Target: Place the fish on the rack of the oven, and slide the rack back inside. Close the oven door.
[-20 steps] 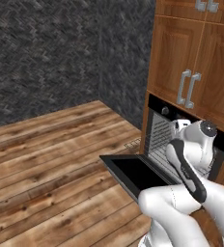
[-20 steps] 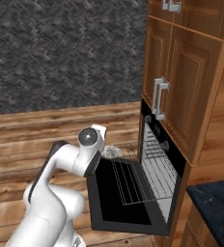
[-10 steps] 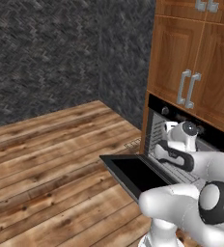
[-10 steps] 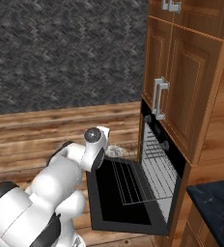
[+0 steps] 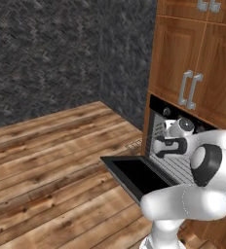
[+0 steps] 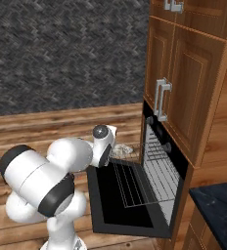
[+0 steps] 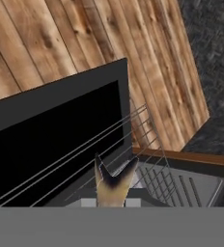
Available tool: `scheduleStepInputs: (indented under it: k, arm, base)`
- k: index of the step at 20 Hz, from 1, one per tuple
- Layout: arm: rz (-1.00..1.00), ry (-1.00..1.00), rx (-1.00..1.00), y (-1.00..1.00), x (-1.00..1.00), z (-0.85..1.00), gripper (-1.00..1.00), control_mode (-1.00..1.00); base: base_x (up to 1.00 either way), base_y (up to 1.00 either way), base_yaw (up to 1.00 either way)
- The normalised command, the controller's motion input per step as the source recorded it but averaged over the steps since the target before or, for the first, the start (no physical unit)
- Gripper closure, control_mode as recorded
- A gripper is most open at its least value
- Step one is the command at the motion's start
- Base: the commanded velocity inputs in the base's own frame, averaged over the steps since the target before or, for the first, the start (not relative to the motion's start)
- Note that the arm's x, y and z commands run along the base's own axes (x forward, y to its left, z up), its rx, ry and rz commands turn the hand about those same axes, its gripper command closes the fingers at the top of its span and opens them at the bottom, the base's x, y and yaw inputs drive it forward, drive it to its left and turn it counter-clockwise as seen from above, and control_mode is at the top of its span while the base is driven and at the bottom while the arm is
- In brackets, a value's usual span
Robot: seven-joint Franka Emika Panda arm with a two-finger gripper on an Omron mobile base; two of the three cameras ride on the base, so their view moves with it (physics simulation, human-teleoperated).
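The black oven (image 5: 160, 127) (image 6: 160, 146) stands open, its door (image 5: 137, 176) (image 6: 120, 200) folded down flat. The wire rack (image 6: 135, 179) (image 5: 183, 168) (image 7: 109, 140) is pulled out over the door. My gripper (image 7: 115, 166) hangs above the rack's outer part, close to the oven mouth, with the hand (image 5: 169, 146) (image 6: 103, 141) in front of the cavity. Between the fingers sits the pale tan fish (image 7: 111, 192), dark at its tail end; most of its body is hidden at the bottom of the hand view.
Wooden cabinets with silver handles (image 5: 190, 90) (image 6: 160, 100) rise above the oven. A dark stone wall (image 5: 47, 53) backs the plank floor (image 5: 51, 160). A dark counter corner (image 6: 218, 205) sits at the lower right. My own bulky arm (image 6: 42, 180) stands just left of the door.
The arm has folded round, its elbow swinging up into view above the base. The hand has shifted a little toward the oven mouth, over the rack. Door and rack have not moved.
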Motion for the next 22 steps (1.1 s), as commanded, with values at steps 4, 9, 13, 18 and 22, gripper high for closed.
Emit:
scheduleStepInputs:
  k: [4,9,13,18,22]
  arm:
    - [-0.03,0.00,-0.06,-0.07,0.26,-0.29,1.00,-1.00]
    - [-0.03,0.00,-0.07,-0.06,0.29,-0.34,1.00,-1.00]
    - [0.00,0.00,-0.03,-0.17,0.27,-0.29,1.00,-1.00]
    - [0.00,0.00,-0.02,-0.19,0.31,-0.33,1.00,-1.00]
    - [0.00,0.00,0.00,-0.22,0.36,-0.28,1.00,-1.00]
  base:
    - [0.00,0.00,0.00]
    - [0.00,0.00,0.00]
    - [0.00,0.00,0.00]
    - [0.00,0.00,0.00]
    - [0.00,0.00,0.00]
